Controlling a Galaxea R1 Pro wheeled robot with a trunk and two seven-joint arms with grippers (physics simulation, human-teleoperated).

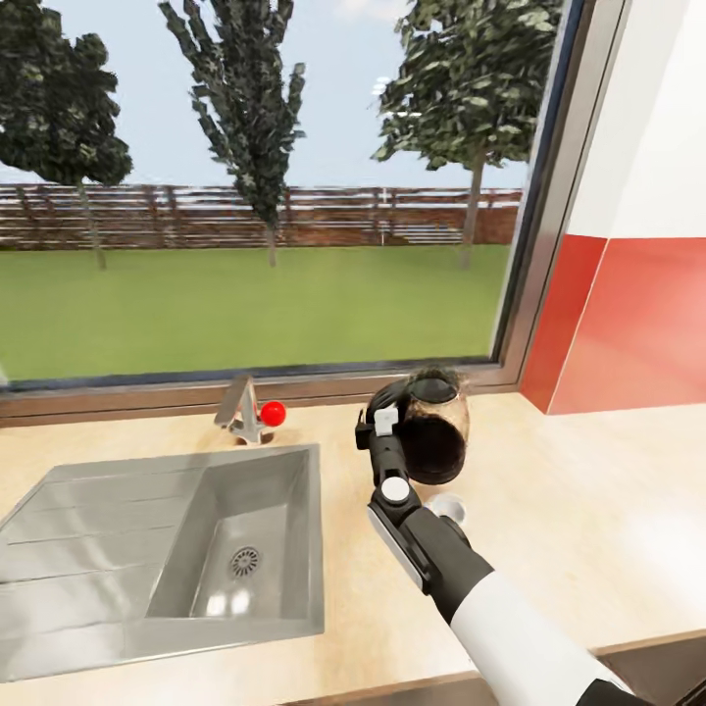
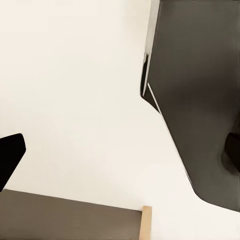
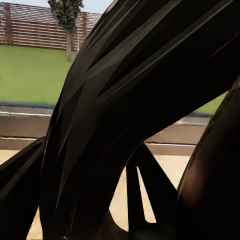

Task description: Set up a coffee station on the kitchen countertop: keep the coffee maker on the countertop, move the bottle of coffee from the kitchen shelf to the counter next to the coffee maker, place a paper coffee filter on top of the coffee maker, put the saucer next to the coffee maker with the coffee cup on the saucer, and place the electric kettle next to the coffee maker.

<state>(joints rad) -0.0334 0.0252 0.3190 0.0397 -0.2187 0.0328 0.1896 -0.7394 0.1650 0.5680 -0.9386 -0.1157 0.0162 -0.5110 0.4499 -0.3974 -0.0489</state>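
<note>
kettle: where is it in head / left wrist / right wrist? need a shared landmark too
Head view: the electric kettle stands on the kitchen countertop right of the sink, below the window, with the right gripper at its handle.
Left wrist view: I can't make out the kettle.
Right wrist view: its black handle looms very close, glass body at the picture's edge.
Shared landmark: the wooden fence behind the lawn, in head and right wrist views.

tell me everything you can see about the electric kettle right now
The electric kettle is a clear glass domed body, dark in its lower half, with a black lid and a black handle on the side facing the sink. It stands upright on the kitchen countertop near the window sill, right of the faucet. The right claw is at its handle; whether it grips is unclear. The right wrist view shows the black handle very close.
</note>
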